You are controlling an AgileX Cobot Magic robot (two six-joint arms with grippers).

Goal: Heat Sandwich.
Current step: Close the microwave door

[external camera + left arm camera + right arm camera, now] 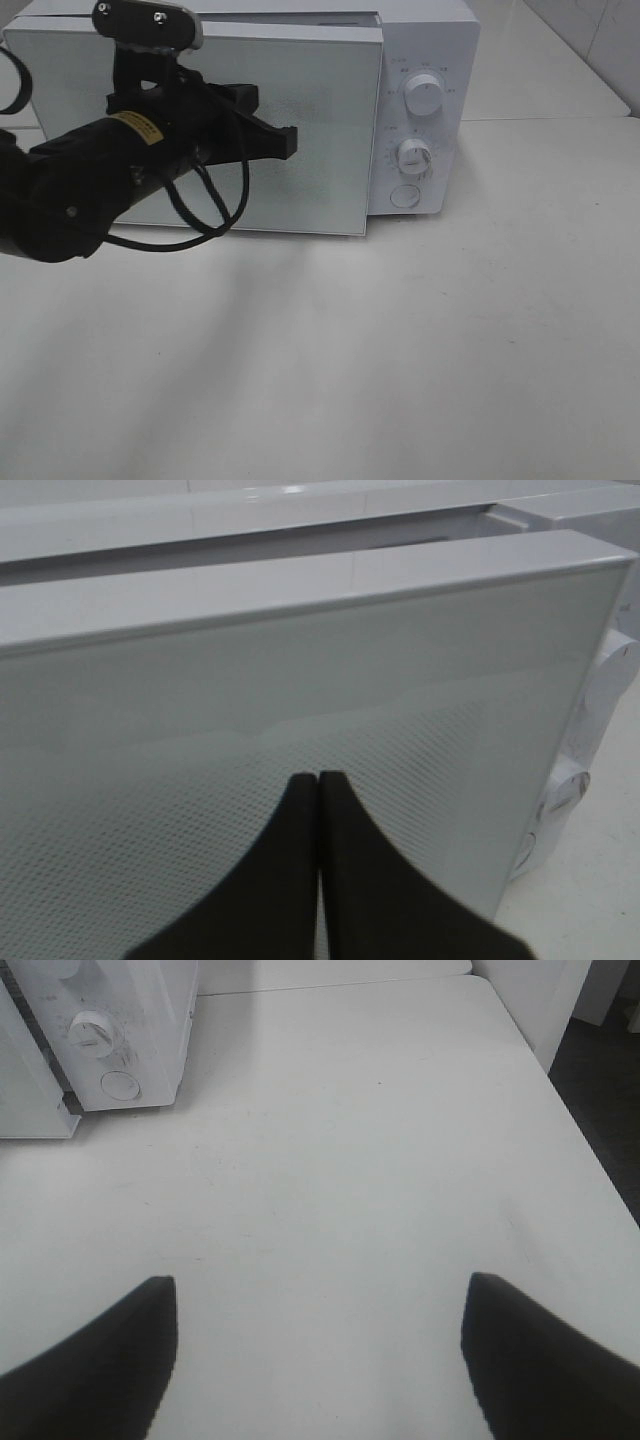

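Left gripper (288, 141), clenched on nothing, was set at the ajar microwave door (320, 190), right gripper (320, 1282) was spread empty near the microwave (430, 60), the sandwich was nowhere seen, and a steady, square push until latching was judged best.

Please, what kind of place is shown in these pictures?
Probably a robot test bench arranged as a small kitchen corner. A white microwave with two knobs stands on a plain white table, and a black robot arm reaches toward its door. No sink or stove shows.
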